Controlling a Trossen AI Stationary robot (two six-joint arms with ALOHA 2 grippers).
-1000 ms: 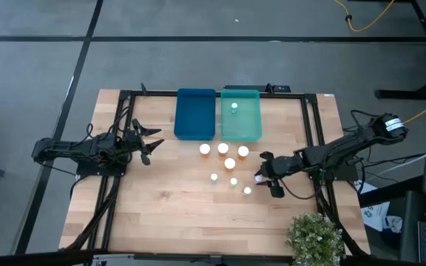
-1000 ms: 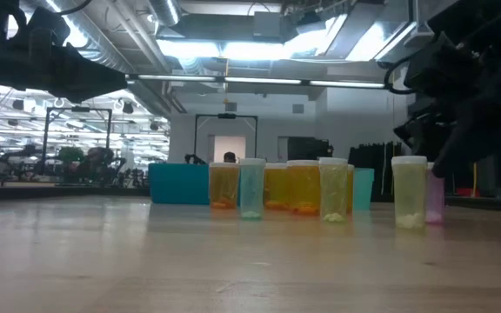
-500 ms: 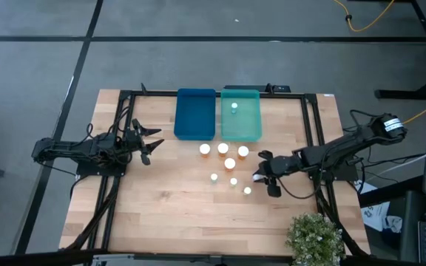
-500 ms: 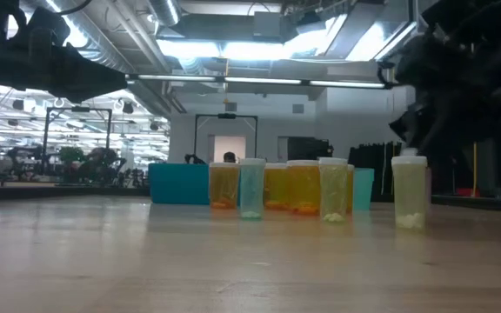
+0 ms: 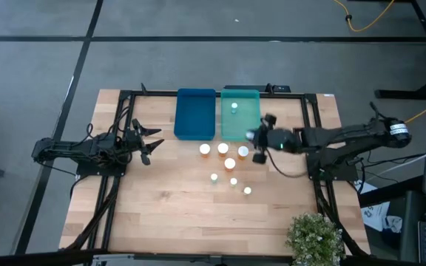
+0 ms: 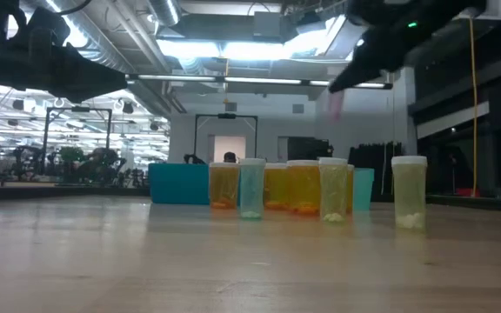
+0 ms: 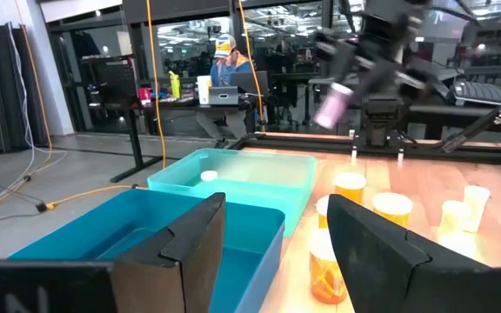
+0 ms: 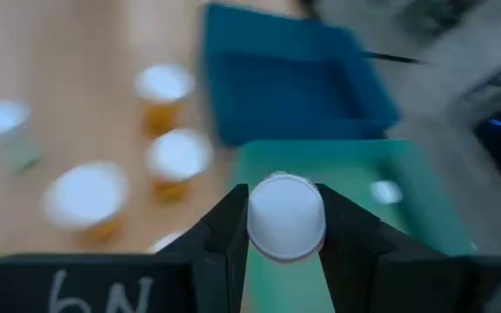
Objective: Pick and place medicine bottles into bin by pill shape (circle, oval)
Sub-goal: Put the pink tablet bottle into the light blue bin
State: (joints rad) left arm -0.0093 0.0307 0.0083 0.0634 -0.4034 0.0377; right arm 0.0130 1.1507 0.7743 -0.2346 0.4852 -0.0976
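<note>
My right gripper (image 5: 254, 138) is shut on a small pale bottle with a white cap (image 8: 285, 216), raised above the table at the teal bin's near right corner. The bottle also shows in the low view (image 6: 333, 103) and in the left wrist view (image 7: 332, 101). One bottle (image 5: 234, 106) lies in the teal bin (image 5: 251, 118). Several orange bottles (image 5: 222, 148) and three small pale ones (image 5: 234, 181) stand upright on the table. My left gripper (image 5: 152, 144) is open and empty, left of the dark blue bin (image 5: 195, 114). My right gripper pinches the small bottle between its two fingers (image 8: 226, 233), which close on its sides just under the white cap (image 8: 285, 217). The fingers slant downward from the table's right side. The bottle is lifted clear of the table and hangs tilted (image 7: 330, 104).
The dark blue and teal bins stand side by side at the table's far middle. A black frame rail (image 5: 313, 140) runs along the table's right side. A potted plant (image 5: 315, 236) stands at the near right corner. Bare wood lies on the near left.
My right gripper has risen from the table's right side and gone left and toward the far edge, to the teal bin. The small bottle it holds has been lifted clear of the table and carried along. The other bottles have stayed in place.
</note>
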